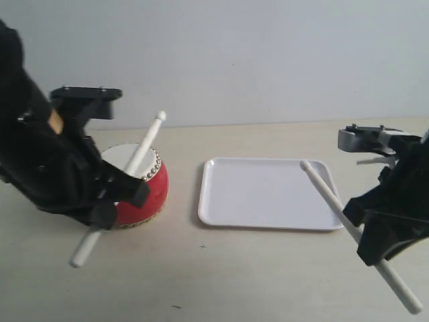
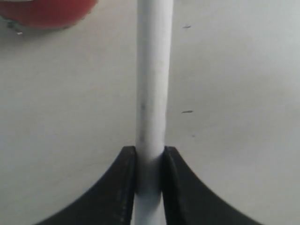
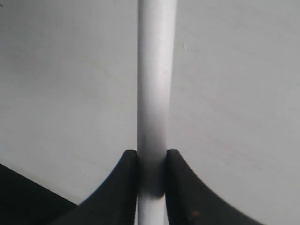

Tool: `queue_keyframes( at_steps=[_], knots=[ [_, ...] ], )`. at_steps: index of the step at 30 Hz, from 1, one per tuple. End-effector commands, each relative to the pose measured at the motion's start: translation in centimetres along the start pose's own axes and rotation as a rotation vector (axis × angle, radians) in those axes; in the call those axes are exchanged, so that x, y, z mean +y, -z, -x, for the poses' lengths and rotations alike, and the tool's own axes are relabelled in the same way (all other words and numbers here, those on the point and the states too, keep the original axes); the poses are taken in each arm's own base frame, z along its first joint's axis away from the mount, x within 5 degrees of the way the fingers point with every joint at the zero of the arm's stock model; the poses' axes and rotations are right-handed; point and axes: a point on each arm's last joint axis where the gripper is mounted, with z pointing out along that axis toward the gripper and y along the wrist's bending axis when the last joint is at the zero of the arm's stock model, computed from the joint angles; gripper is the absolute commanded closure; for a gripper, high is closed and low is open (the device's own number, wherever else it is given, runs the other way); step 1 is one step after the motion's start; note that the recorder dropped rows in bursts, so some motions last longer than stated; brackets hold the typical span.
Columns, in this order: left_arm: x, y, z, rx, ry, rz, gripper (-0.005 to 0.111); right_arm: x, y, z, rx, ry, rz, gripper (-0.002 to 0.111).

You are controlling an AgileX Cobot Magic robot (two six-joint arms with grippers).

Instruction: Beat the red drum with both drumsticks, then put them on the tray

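Landmark: red drum (image 1: 149, 194), on the worktop (image 1: 221, 282); we place all else from it.
L jaws: closed onto L drumstick (image 1: 141, 155), pinching the shaft from both sides; no gap seen in the left wrist view.
L drumstick: slants across the drum's skin top, tip raised past its far edge, butt hanging off its near side. Contact w/ the skin: we cannot tell.
Drop-off: tray (image 1: 248, 194) lies just beside the drum, to its right in the exterior view; nothing in it.
R jaws: likewise clamped on R drumstick (image 1: 327, 193), shaft snug btwn them.
R drumstick: well apart from the drum, beyond the tray; tip over the tray corner farthest from the drum.
Stage (our judgement): R side not yet at the drum; tray step not yet done.
Risk 1: R stick must cross the tray to reach the drum; a low pass could catch the rim and shove the tray.
Risk 2: long shaft beyond each grip; a hard strike could pivot a stick in the jaws.
Risk 3: off-centre hit near the studs could slide or tip the drum, which looks light.
Risk 4: two sticks over one small skin; they may clash.
Risk 5: round sticks, low rim; may roll out on release.
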Motion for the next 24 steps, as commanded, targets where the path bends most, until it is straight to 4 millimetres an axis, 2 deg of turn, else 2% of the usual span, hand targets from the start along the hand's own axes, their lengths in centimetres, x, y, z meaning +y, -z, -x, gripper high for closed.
queue_keyframes(
  at_steps=[1, 5, 9, 18, 24],
  knots=[
    [4.4, 1.7, -2.0, -0.022, 0.03, 0.046, 0.107, 1.0, 1.5, 2.6, 0.003, 0.034, -0.029, 0.108],
    [7.7, 1.4, -3.6, 0.022, 0.044, 0.065, 0.107, 2.9, 2.0, 5.8, -0.032, 0.057, -0.099, 0.108],
    [9.4, 1.0, -4.2, 0.081, 0.01, 0.054, 0.107, 4.8, 1.8, 8.3, -0.061, 0.078, -0.072, 0.108],
    [9.9, 0.9, -4.0, 0.058, -0.022, -0.011, 0.107, 8.6, -2.9, 12.1, 0.013, 0.172, -0.038, 0.108],
    [10.3, -0.6, -3.9, 0.138, -0.072, -0.002, 0.107, 9.0, -4.8, 13.2, 0.041, 0.219, -0.037, 0.108]
  ],
)
